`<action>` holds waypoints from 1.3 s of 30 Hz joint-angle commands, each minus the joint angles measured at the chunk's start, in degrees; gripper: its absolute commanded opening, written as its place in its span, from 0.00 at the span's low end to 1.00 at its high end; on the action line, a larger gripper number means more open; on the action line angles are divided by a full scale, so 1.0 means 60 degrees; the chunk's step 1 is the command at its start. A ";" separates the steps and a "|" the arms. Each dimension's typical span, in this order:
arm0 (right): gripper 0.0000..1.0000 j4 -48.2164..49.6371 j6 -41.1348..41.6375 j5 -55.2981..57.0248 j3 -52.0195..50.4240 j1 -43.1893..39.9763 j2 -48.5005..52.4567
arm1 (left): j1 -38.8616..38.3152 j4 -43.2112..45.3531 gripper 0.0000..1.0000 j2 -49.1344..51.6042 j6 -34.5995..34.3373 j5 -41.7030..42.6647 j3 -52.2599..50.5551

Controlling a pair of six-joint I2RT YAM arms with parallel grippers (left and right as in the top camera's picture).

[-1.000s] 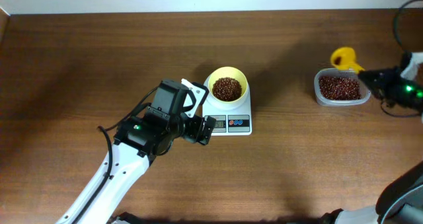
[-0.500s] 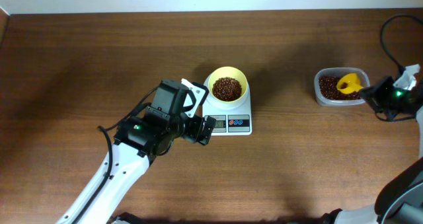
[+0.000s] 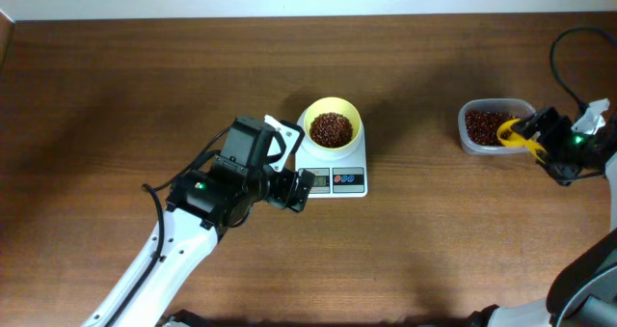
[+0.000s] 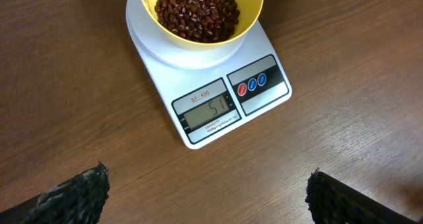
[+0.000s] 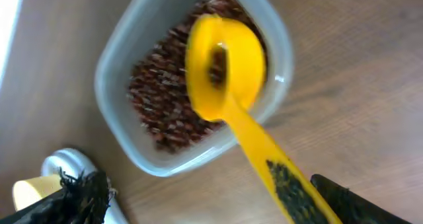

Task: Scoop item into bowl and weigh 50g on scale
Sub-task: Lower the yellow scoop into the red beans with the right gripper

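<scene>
1. far left: noted left gripper (image 3: 297, 188) well above the table (image 3: 434, 250), just beside the front-left corner of the scale (image 3: 337, 179). jaws spread wide, only bare wood between the fingers (image 4: 79, 194).
2. centre: found scale (image 4: 218, 112) flat on the wood, display strip facing the left arm. bowl (image 3: 309, 122) upright on the platform, covering most of it.
3. inside bowl (image 4: 250, 22): logged a heap of beans (image 3: 331, 129), well below the rim. display digits look like 51 from the left wrist view.
4. well right of the scale: spotted clear container (image 3: 469, 146) on the table, a layer of beans (image 5: 158, 98) across its floor.
5. on that container: seen yellow scoop (image 3: 511, 131), cup lying on the beans at the right side, handle crossing the rim toward the right arm. something dark inside the cup (image 5: 228, 65), too blurred to name.
6. far right: noted right gripper (image 3: 542, 134) at the handle end, jaws standing wide (image 5: 208, 184). handle running between the fingers, nearer one of them, not clamped; cannot tell whether touching.
</scene>
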 commanded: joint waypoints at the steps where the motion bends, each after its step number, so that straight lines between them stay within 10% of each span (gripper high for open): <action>1: 0.97 -0.0240 -0.0124 0.1064 -0.0036 -0.0015 0.0069 | -0.0033 -0.0015 0.99 -0.0055 -0.0055 -0.0066 -0.0029; 39: 0.98 0.0157 -0.0091 0.0004 -0.0033 -0.0007 0.0066 | -0.0033 -0.0015 0.99 -0.0055 -0.0055 -0.0066 -0.0029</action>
